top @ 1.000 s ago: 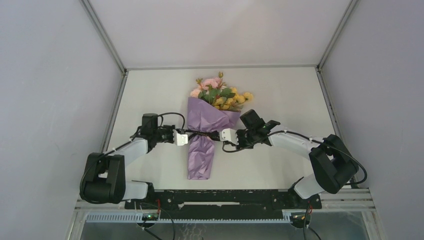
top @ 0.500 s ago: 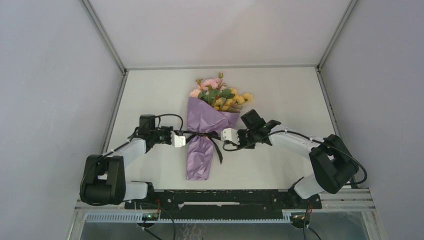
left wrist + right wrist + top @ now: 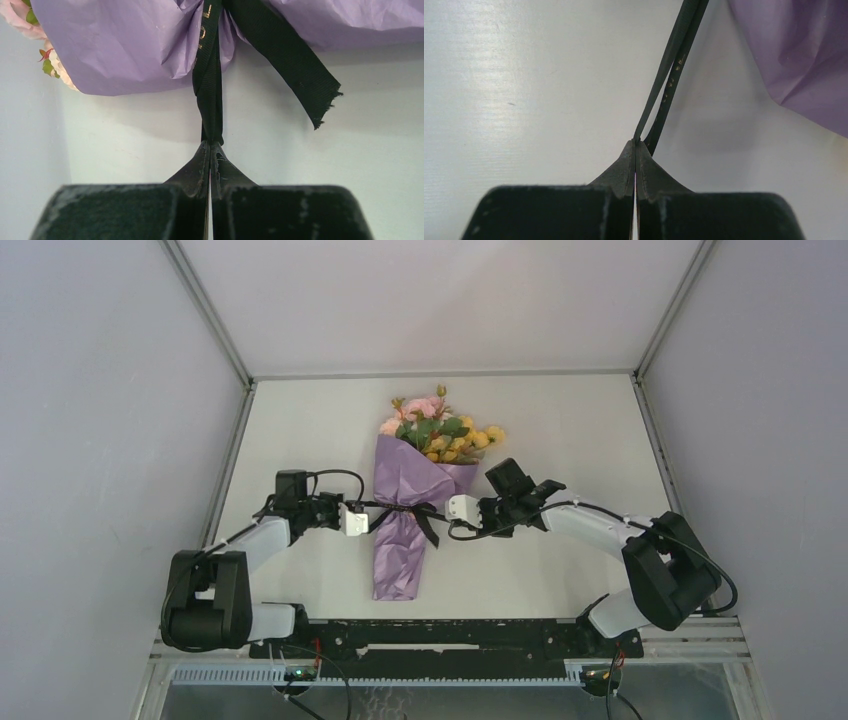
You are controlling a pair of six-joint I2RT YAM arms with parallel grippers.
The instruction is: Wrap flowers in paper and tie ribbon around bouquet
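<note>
The bouquet (image 3: 400, 545) lay on the white table (image 3: 560, 430), midway between the two arms, its wide end pointing away from their bases. Pink and yellow flowers (image 3: 437, 428) stuck out of that far end of the lilac paper (image 3: 412, 475). The dark ribbon (image 3: 398, 508) cinched the paper at its narrow waist, gathering it into creases. A frayed loose tail (image 3: 295, 75) of it slanted off from the waist over the table, free of both grippers.

The left gripper (image 3: 362, 516) sat just beside the waist on the left. Its jaws were pressed fully together, and their tips pinched a twisted strand of ribbon with gold lettering that ran straight and taut to the paper.

The right gripper (image 3: 448, 512) sat opposite on the right side. Its jaws were likewise closed with no gap, nipping the ribbon at the very tips. Two thin runs of ribbon rose from there, side by side, toward the bouquet.
</note>
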